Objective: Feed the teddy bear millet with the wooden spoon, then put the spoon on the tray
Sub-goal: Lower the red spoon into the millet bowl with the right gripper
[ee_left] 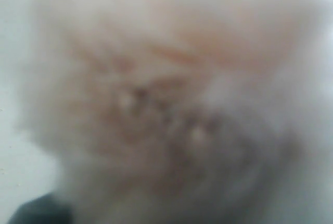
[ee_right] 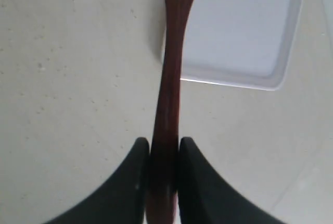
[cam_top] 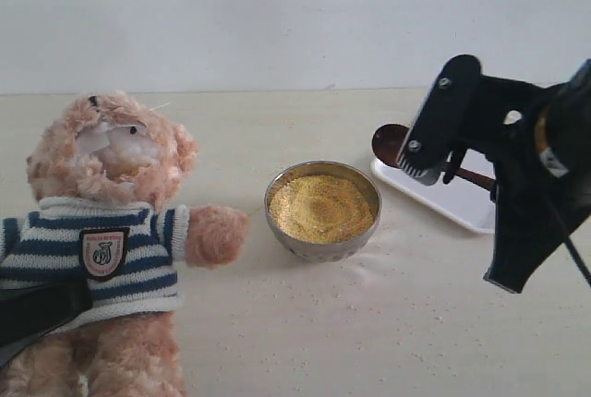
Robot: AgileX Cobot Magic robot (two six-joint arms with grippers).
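Observation:
The teddy bear [cam_top: 111, 231] is held upright at the left, one paw reaching toward the metal bowl [cam_top: 323, 247], which is heaped with golden millet [cam_top: 320, 206]. My right gripper [cam_top: 427, 172] is shut on the handle of the dark wooden spoon [cam_top: 388, 143]. The spoon's oval bowl is by the left corner of the white tray [cam_top: 462, 208]. In the right wrist view the fingers [ee_right: 136, 156] pinch the spoon [ee_right: 169, 78] beside the tray [ee_right: 244, 31]. A black part of my left arm [cam_top: 37, 314] lies across the bear's sweater. The left wrist view is filled with blurred bear fur [ee_left: 166, 94], and its jaws are hidden.
Loose millet grains [cam_top: 369, 268] are scattered on the pale table around and in front of the bowl. A white wall stands behind the table. The right arm's black body [cam_top: 536, 194] hangs over the tray's right part.

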